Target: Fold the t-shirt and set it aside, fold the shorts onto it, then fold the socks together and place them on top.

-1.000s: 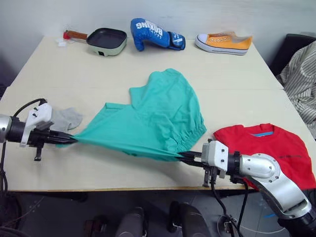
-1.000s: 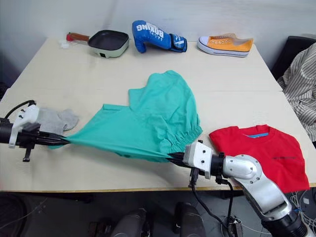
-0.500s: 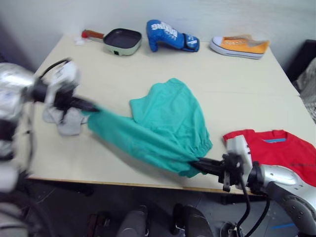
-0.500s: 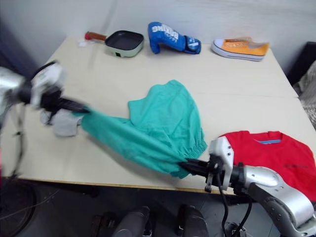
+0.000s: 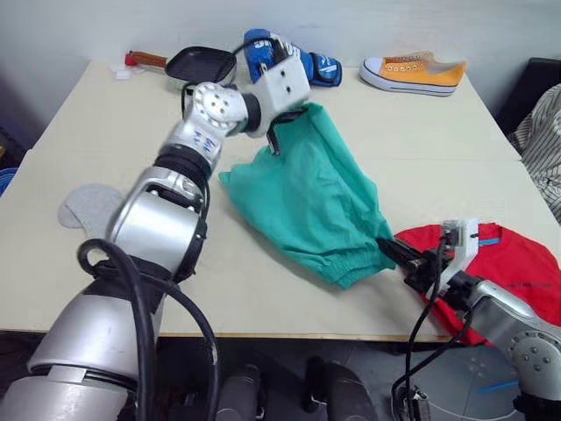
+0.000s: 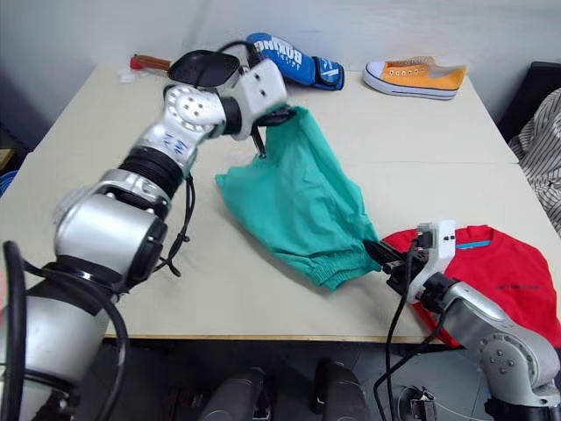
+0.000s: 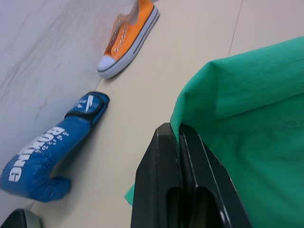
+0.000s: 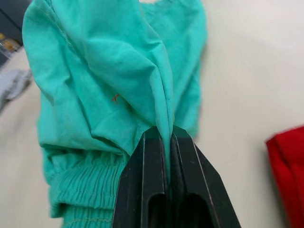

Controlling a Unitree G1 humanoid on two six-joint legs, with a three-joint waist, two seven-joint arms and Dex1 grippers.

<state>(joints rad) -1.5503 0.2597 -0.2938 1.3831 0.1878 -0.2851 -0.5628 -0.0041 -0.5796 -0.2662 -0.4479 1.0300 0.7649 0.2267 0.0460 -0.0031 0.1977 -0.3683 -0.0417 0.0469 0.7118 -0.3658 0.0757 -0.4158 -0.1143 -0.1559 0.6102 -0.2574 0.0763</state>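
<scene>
Left gripper (image 7: 179, 134) pinches shorts (image 5: 311, 189); right gripper (image 8: 167, 137) clamps waistband end; head view: sock (image 5: 88, 207).

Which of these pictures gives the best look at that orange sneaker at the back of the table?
The left eye view: the orange sneaker lies whole, side-on, white sole and laces plain. The right eye view shows it much the same. The left wrist view catches it at an angle, cut off by the frame's edge, beyond the shorts.

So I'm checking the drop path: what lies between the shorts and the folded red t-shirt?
Only a narrow strip of bare table, seen from the head views. The right gripper, its fingers clamped on the shorts, crosses that gap just before the t-shirt.
</scene>
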